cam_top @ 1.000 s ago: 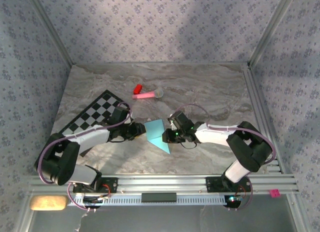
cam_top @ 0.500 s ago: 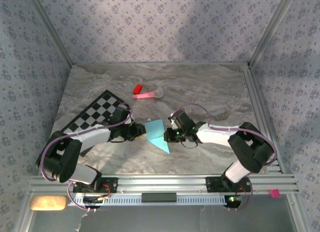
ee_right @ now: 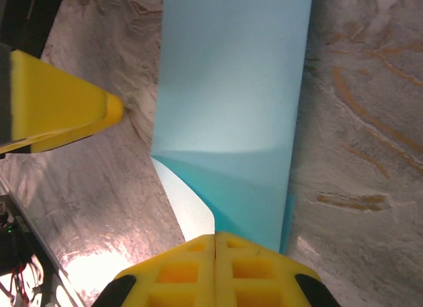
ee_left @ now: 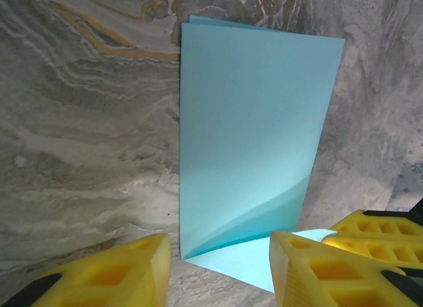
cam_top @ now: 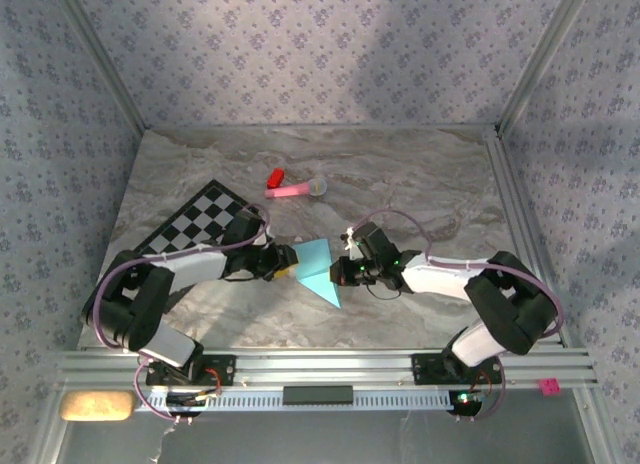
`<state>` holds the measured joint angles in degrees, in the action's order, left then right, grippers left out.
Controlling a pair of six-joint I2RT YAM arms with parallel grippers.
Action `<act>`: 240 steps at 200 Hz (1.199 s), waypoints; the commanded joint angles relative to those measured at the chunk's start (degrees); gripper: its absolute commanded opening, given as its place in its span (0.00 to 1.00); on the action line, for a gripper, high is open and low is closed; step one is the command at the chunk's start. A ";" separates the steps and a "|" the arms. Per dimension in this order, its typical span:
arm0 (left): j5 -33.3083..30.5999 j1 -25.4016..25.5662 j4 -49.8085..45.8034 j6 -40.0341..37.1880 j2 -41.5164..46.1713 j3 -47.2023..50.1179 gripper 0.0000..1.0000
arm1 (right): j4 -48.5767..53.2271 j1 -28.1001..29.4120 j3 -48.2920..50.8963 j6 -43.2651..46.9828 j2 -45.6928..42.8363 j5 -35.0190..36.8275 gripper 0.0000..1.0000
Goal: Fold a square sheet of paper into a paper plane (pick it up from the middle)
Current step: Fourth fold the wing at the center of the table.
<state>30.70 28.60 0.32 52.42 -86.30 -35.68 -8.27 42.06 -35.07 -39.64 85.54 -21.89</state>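
Marble worktop (cam_top: pixel 420 184), folded blue sheet (cam_top: pixel 316 269) lying between my arms
Right jaws pinch its right edge; left jaws gape astride its left corner

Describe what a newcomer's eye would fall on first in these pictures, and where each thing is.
The folded light-blue paper, pointed at its near end, lies mid-table between both arms. The right claw is shut on one edge, while the left claw stands open at the opposite side. Further back on the left lie a black-and-white checkered mat and a pink stick toy.
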 commanded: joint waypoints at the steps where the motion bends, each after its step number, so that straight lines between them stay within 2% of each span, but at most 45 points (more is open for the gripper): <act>1: 1.84 -0.25 1.50 0.66 -1.41 -1.91 0.44 | -3.01 -0.50 1.34 -0.49 -1.69 -2.19 0.03; 109: 3.05 0.03 4.23 2.66 -3.60 -2.97 0.46 | -6.22 -2.43 5.09 -1.31 -5.94 -3.26 0.03; 217: 4.72 0.58 7.99 4.53 -7.00 -3.17 0.43 | -7.64 -2.99 6.24 -2.14 -6.44 -3.16 0.03; 240: 5.28 0.67 8.75 4.70 -7.49 -3.50 0.38 | -7.75 -2.99 6.35 -2.13 -6.48 -3.09 0.03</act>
<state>34.30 28.99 7.03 56.73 -92.82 -37.89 -15.07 39.44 -29.69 -41.12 80.23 -24.51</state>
